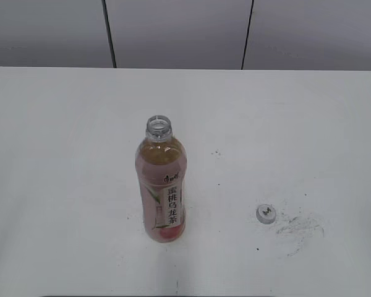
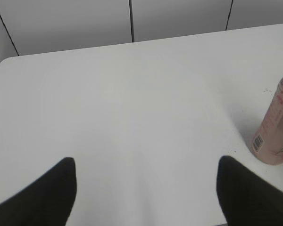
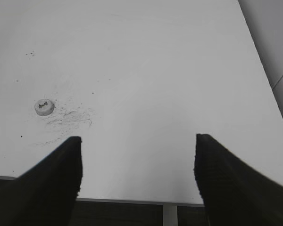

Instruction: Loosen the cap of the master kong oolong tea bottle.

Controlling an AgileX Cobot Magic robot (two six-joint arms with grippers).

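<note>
The master kong oolong tea bottle (image 1: 161,185) stands upright near the middle of the white table, its mouth open with no cap on it. Its lower part shows at the right edge of the left wrist view (image 2: 275,136). The cap (image 1: 266,213) lies flat on the table to the bottle's right, logo up; it also shows in the right wrist view (image 3: 44,107). My left gripper (image 2: 146,162) is open and empty, left of the bottle. My right gripper (image 3: 137,141) is open and empty, over the table's front edge, right of the cap. Neither gripper shows in the exterior view.
Dark scuff marks (image 1: 300,228) lie on the table just right of the cap, and small specks (image 1: 216,152) right of the bottle. The table's front edge (image 3: 132,200) runs under my right gripper. A grey panelled wall (image 1: 179,31) stands behind the table.
</note>
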